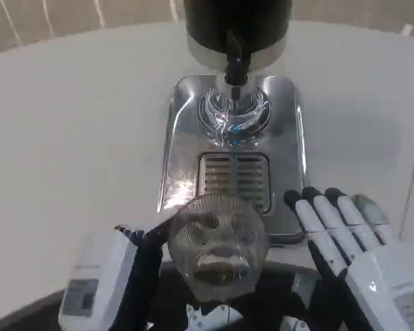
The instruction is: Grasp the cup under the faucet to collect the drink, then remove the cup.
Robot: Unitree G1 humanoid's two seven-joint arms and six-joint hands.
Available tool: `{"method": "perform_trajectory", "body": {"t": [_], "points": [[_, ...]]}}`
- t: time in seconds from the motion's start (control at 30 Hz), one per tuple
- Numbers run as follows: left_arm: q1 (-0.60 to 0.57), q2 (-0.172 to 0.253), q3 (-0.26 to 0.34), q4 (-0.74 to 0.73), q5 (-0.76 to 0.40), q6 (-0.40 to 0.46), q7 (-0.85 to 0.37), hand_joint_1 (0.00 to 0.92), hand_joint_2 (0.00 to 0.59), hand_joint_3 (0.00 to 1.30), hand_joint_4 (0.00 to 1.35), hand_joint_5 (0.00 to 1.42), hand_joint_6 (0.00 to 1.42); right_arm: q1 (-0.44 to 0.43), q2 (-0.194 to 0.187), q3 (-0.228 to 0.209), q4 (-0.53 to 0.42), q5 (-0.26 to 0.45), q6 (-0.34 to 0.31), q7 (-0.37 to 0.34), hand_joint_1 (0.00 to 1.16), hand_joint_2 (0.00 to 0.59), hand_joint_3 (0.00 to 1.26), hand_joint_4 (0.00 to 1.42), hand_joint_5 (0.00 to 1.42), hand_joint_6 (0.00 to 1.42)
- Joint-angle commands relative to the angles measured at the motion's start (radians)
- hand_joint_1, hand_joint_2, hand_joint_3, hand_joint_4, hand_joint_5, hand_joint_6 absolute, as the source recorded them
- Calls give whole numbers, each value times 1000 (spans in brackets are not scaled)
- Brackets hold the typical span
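- The cup is clear glass with ribbed sides, and it sits low in the middle of the head view.
- The cup is in front of the drink machine, nearer to the robot, and it is not under the faucet.
- A little pale drink shows at the bottom of the cup.
- The left hand holds the cup, with its dark fingers pressed on the cup's left side.
- The right hand is just beside the cup on its right, but it does not touch it.
- The right hand is flat with its back up, it holds nothing, and its fingers are straight, a little apart and pointing away from the robot.
- The fingertips of the right hand lie over the near right corner of the machine's shiny tray.
- The drink machine has a black top, and its black faucet hangs down over the shiny tray.
- A small grille with slots is set in the tray, between the faucet and the cup.
- The machine stands on a white worktop.
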Motion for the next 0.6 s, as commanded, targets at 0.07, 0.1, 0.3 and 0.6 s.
{"method": "perform_trajectory", "body": {"t": [0.07,0.1,0.3,0.6], "points": [[-3,-5,2,6,-16,-3,21,669,79,1160,1290,1419,1424,7,0,1,-6,5,-2,5,468,531,0,0,0,0],[-4,-5,2,7,-16,-3,21,669,79,1160,1290,1419,1424,7,0,1,-6,5,-2,5,467,532,0,0,0,0],[-8,-6,2,10,-17,-2,18,669,79,1160,1290,1419,1424,7,3,7,-5,2,-1,3,464,534,0,0,0,0],[-50,-17,-13,43,-10,11,15,669,79,1160,1290,1419,1424,18,16,5,-2,-1,7,-11,465,529,0,0,0,0]]}}
